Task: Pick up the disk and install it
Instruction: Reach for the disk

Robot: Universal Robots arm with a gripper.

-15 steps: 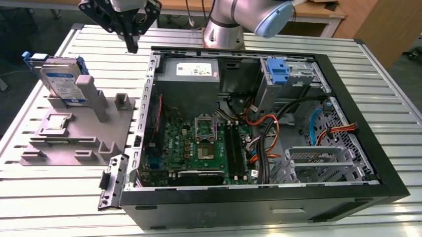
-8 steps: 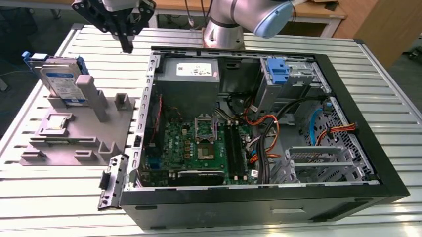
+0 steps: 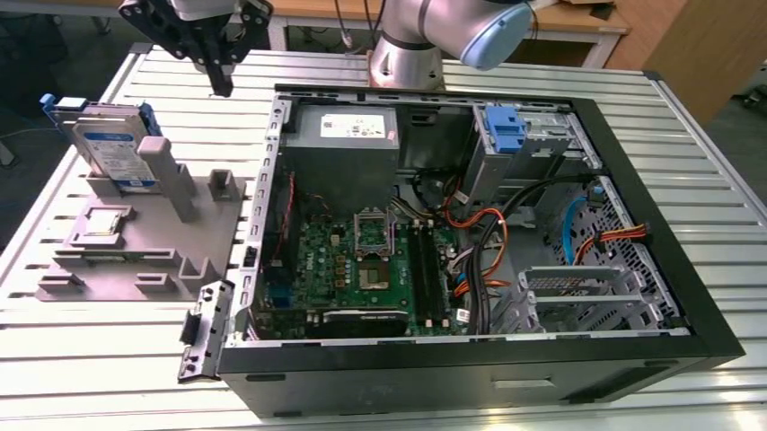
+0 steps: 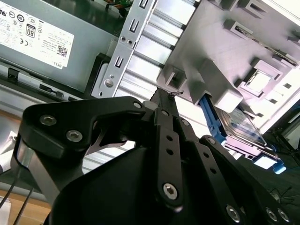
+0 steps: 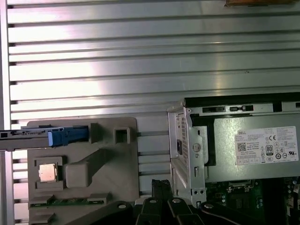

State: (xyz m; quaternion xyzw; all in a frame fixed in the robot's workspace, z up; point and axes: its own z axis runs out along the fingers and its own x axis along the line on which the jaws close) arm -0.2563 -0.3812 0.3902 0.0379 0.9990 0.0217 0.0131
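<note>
Hovering above the slatted table (image 3: 108, 386), my gripper (image 3: 222, 87) has its fingers pressed together on nothing, between the grey fixture (image 3: 156, 260) and the open computer case (image 3: 480, 373). The disk (image 3: 114, 148) stands on edge in that fixture at the exterior view's left, apart from the gripper.

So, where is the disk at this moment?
The disk stands on edge in the grey holder at the exterior view's left, beside the open computer case.

Open computer case (image 3: 455, 368) (motherboard (image 3: 348, 260) exposed) lies on the slatted bench (image 3: 695, 153), grey fixture block (image 3: 126, 265) at its nine o'clock in the exterior view.
</note>
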